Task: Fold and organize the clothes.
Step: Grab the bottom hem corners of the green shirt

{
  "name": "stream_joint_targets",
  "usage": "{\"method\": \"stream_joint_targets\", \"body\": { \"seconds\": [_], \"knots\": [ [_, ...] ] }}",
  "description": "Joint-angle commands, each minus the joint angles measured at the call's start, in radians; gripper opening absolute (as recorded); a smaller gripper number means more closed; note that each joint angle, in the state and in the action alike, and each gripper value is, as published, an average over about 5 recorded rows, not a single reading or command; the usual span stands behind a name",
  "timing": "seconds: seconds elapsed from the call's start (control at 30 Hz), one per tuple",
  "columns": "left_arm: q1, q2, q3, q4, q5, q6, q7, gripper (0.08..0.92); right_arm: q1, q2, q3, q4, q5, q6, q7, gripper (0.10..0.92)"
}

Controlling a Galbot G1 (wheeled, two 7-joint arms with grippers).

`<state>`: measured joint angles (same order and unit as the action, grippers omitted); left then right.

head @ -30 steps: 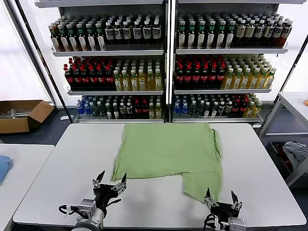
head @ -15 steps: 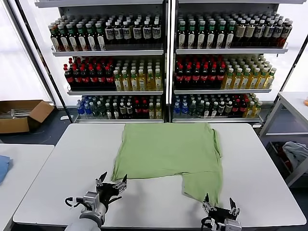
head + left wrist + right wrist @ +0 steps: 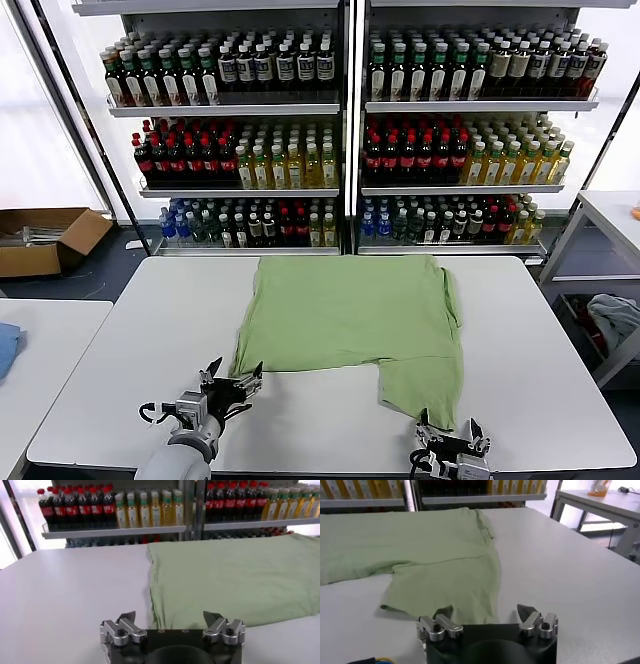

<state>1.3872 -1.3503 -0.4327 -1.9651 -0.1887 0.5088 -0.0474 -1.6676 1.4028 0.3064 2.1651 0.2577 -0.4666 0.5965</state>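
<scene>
the clothes (image 3: 350, 325), a soft light green shirt, lay flat on the white table (image 3: 560, 380), unmoved. both claws had come down by the near edge, empty and spread: left gripper (image 3: 232, 380) by the shirt's near-left corner, right gripper (image 3: 446, 438) below its hanging flap. only the head view showed the bottle shelves (image 3: 345, 130) whole.

You have the polo shirt (image 3: 352, 320) lying flat on the table (image 3: 120, 340), ahead of both sets of jaws. Your left gripper (image 3: 232, 381) sits at the table's near edge with the shirt's near left corner just ahead of its open jaws. Your right gripper (image 3: 446, 437) sits at the near edge too, the shirt's lower right flap just in front of its open jaws. Beyond the shirt, behind the table, stand the bottle shelves (image 3: 350, 130). A cardboard box (image 3: 45, 238) lies on the floor far off to the left
</scene>
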Motion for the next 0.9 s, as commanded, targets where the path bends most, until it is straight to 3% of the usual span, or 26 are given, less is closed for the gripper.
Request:
{"method": "stream_joint_targets", "body": {
  "seconds": [0.03, 0.2, 0.9],
  "knots": [
    [-0.004, 0.001, 0.003, 0.024, -0.004, 0.003, 0.002, 0.823, 0.000, 0.004, -0.004, -0.017, 0.004, -0.003, 0.001, 0.823],
    [0.005, -0.004, 0.006, 0.030, -0.004, 0.003, -0.001, 0.790, -0.002, -0.002, -0.008, -0.023, 0.009, 0.002, 0.000, 0.754],
    [0.040, -0.015, 0.006, 0.016, 0.001, 0.000, 0.003, 0.195, -0.016, -0.030, -0.007, -0.018, 0.014, 0.052, -0.014, 0.151]
  ]
}}
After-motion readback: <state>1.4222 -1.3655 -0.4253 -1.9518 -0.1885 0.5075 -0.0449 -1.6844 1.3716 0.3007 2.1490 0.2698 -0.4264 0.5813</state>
